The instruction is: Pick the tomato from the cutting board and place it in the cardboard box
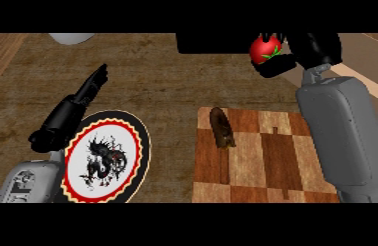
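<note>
You have the round red tomato (264,49) curled in the black right hand (314,47), up beside the dark box (214,42) — well apart from the chequered wooden cutting board (251,165), where a brown oblong lump (220,127) lies. The black left hand (70,112) rests straight-fingered by the round dragon-patterned plate (103,162).

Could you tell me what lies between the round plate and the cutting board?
Nothing: the head view shows bare counter between plate and cutting board.

Nothing legible: no words, numbers or brand marks. Only a sign on the plate (103,132): black-and-red dragon-like emblem, red and yellow rim, no letters.
</note>
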Controlling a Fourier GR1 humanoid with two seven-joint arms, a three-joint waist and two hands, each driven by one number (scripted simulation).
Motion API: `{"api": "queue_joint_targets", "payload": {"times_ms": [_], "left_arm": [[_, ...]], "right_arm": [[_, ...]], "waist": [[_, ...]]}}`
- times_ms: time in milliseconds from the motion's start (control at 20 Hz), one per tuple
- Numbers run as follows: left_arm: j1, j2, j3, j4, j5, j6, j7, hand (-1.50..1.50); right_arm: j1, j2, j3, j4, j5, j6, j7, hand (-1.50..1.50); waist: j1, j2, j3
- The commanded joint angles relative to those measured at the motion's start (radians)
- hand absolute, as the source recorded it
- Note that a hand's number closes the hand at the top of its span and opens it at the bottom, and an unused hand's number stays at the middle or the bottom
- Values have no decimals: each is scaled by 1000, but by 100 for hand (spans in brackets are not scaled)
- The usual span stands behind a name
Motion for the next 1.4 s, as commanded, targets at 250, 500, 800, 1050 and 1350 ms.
{"api": "queue_joint_targets", "payload": {"times_ms": [250,500,800,1050,1350], "left_arm": [[13,6,-3,-28,-1,-24,24,0],[33,-32,-32,-76,-35,9,28,0],[13,-9,-6,-35,-6,-27,22,0],[-1,-54,-36,-23,-30,1,8,0],[-67,-20,-2,14,-17,-23,21,0]], "right_arm": [[-129,-145,-249,237,-46,-105,19,150],[-223,-248,-249,435,11,-135,-24,150],[-189,-369,-245,680,9,35,-142,150],[-224,-464,-251,868,15,103,-274,150],[-254,-578,-205,1028,78,238,-350,150]], "waist": [[20,5,1],[26,7,0],[35,14,1],[40,18,1],[46,22,2]]}}
